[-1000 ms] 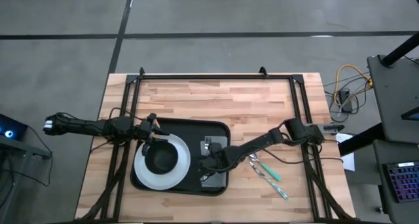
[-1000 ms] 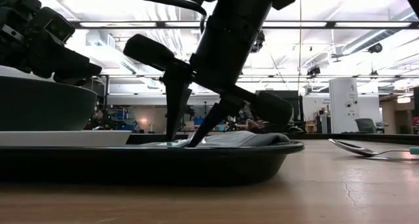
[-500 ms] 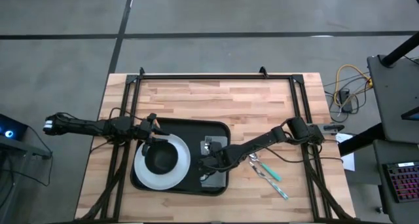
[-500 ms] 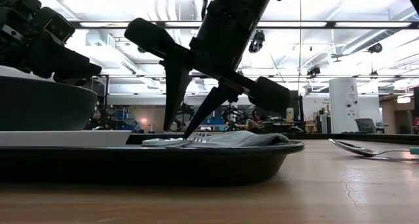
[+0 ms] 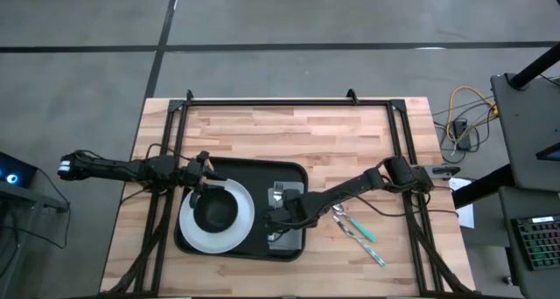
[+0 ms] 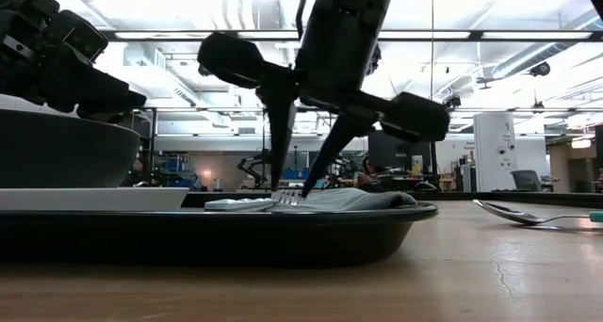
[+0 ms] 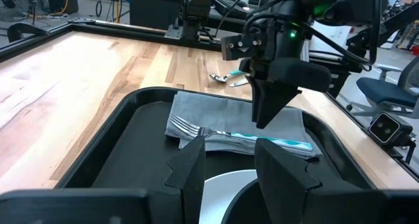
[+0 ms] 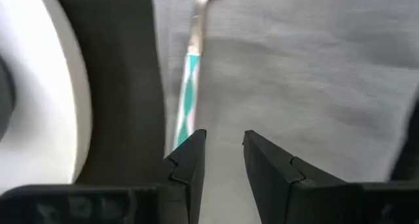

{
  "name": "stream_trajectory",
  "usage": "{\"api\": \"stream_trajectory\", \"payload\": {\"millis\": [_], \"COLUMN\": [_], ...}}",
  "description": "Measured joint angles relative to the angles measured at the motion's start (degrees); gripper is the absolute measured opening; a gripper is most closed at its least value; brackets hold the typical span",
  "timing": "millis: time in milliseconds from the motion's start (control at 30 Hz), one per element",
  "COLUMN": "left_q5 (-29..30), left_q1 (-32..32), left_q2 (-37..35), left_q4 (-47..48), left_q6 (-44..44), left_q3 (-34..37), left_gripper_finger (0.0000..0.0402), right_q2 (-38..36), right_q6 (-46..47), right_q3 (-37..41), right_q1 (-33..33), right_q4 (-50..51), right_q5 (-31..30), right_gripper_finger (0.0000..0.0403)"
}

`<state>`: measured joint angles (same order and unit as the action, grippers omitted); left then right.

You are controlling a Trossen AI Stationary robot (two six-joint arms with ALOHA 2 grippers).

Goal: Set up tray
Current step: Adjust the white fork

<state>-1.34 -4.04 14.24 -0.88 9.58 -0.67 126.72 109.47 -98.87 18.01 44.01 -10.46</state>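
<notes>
The black tray (image 5: pixel 254 172) lies mid-table. On its left part sits a white plate (image 5: pixel 246 213) with a black bowl (image 5: pixel 214 213) on it. On its right part lies a grey napkin (image 7: pixel 222 116), and a fork (image 7: pixel 196 130) with a teal-and-white handle (image 8: pixel 190 73) rests flat on that napkin. My right gripper (image 6: pixel 293 192) is open, with its fingers pointing down just over the fork's handle. My left gripper (image 7: pixel 229 165) is open at the far rim of the plate and bowl. The gap between its fingers shows tray, plate and bowl.
A spoon (image 6: pixel 513 212) and another teal-handled utensil (image 5: pixel 366 233) lie on the wood to the right of the tray. A black frame runs along the table's far edge and both sides. Bare wood shows beyond the tray's far edge. The room behind holds desks and equipment.
My right gripper tipped more upright over the napkin. Its fingertips rose a little and shifted toward the table's right. The fork now shows lying flat on the napkin, clear of the fingers.
</notes>
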Motion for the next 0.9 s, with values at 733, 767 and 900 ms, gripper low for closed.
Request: {"api": "stream_trajectory", "payload": {"millis": [733, 767, 900], "left_q5": [0.02, 0.02, 0.01], "left_q1": [-0.02, -0.01, -0.02], "left_q2": [-0.01, 0.0, 0.0], "left_q4": [0.01, 0.0, 0.01], "left_q6": [0.0, 0.0, 0.0], "left_q3": [0.0, 0.02, 0.0], "left_gripper_finger": [0.0115, 0.0115, 0.0115], "right_q2": [-0.02, -0.02, 0.93], "right_q6": [4.56, 4.54, 4.33], "right_q3": [0.55, 0.65, 0.65], "right_q1": [0.14, 0.12, 0.08], "right_q4": [5.03, 4.8, 3.9], "right_q5": [1.51, 1.53, 1.53], "right_gripper_finger": [0.0095, 0.0095, 0.0095]}}
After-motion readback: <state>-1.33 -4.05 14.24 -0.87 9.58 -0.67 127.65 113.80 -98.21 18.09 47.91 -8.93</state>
